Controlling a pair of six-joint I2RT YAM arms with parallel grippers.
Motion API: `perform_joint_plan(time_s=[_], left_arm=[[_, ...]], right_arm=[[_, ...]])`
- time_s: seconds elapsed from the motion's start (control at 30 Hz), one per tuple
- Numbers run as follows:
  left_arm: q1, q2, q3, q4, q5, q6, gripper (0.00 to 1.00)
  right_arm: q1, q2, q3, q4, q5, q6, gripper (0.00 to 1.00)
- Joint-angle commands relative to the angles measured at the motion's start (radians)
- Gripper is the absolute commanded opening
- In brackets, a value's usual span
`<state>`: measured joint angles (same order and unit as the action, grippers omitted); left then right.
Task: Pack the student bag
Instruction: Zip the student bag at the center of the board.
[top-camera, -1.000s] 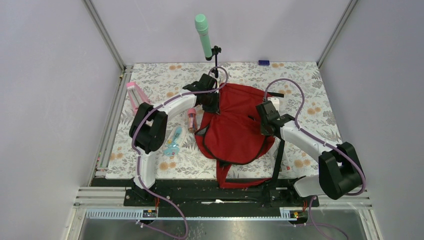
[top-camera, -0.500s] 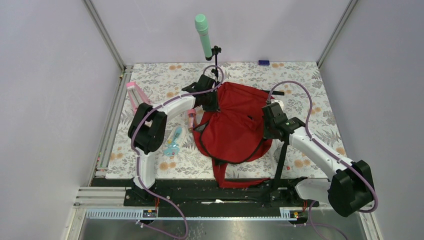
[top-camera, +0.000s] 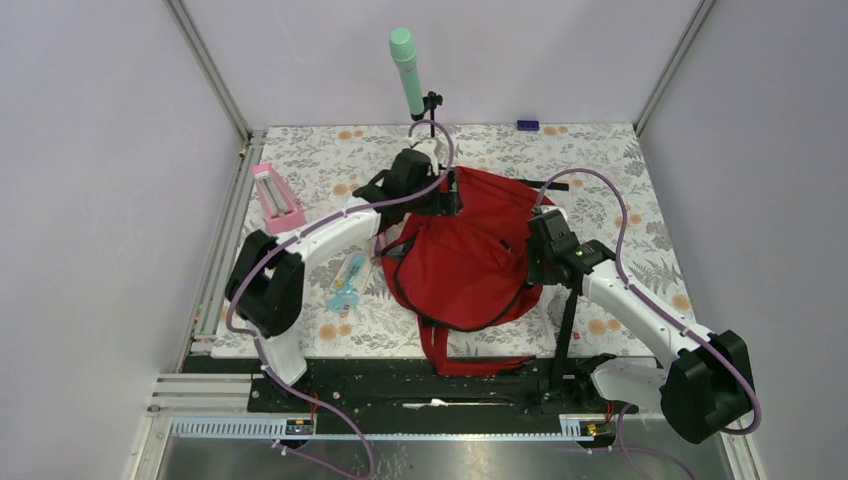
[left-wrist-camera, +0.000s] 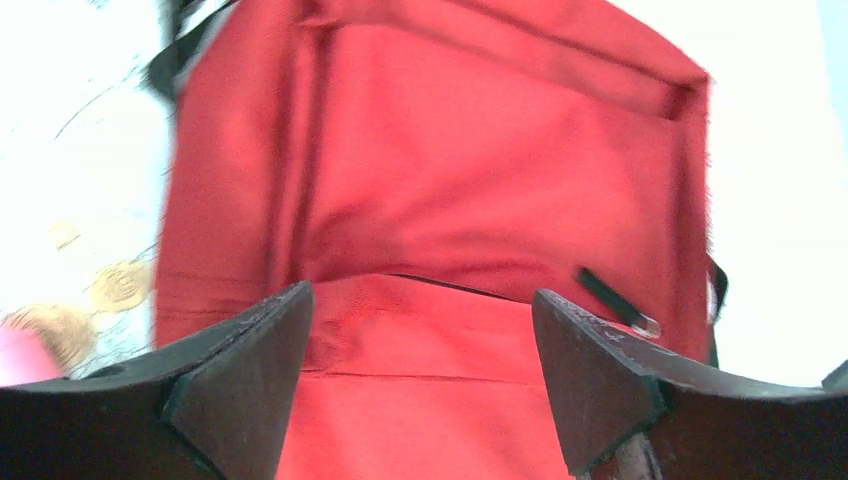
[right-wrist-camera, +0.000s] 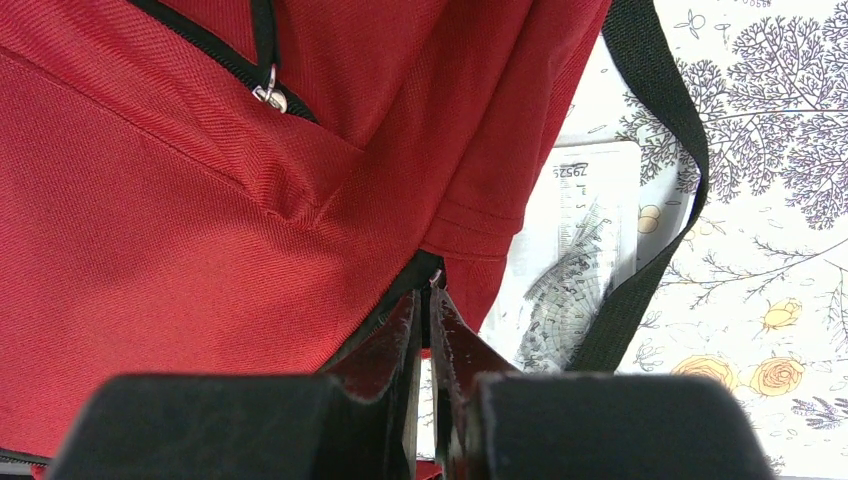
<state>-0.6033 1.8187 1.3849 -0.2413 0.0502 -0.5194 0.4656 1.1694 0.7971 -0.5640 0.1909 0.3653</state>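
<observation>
The left end effector has sprung wide off the bag, leaving only the narrow right end effector pinching its zip edge, so the mouth probably needs regripping.

one dark-red backpack, one pink box, one teal packet. one mint-green cylinder and one small blue object. two robot arms: left arm, right arm.

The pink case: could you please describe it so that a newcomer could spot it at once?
Start at the dark-red student bag in the middle of the floral table and look left, to the table's left edge. The pink case lies there, farther back than the turquoise item; it is boxy, pink and the larger of the two.
</observation>
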Motion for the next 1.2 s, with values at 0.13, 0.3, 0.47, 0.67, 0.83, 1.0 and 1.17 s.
perform_joint_plan(time_s=[0.13,0.3,0.47,0.67,0.83,1.0,1.17], left_arm=[[-0.147,-0.176,-0.239,0.435,0.103,0.223,0.83],[-0.204,-0.186,-0.387,0.679,0.153,0.186,0.87],[-0.303,-0.142,-0.411,0.755,0.076,0.186,0.9],[-0.362,-0.064,-0.383,0.82,-0.004,0.155,0.94],[-0.39,0.01,-0.303,0.737,-0.098,0.146,0.94],[-0.401,0.056,-0.271,0.674,-0.213,0.12,0.91],[-0.404,0.098,-0.264,0.689,-0.203,0.069,0.74]], right_arm=[[0.011,-0.039,-0.011,0.005,-0.02,0.033,0.0],[0.011,-0.072,-0.022,0.005,-0.007,0.043,0.0],[0.011,-0.102,-0.022,0.005,-0.006,0.05,0.0],[0.011,-0.13,-0.028,0.005,-0.014,0.063,0.0],[0.011,-0.135,-0.03,0.007,-0.018,0.065,0.0],[0.011,-0.142,-0.025,0.006,-0.023,0.067,0.0],[0.011,-0.155,-0.04,0.034,-0.036,0.086,0.0]])
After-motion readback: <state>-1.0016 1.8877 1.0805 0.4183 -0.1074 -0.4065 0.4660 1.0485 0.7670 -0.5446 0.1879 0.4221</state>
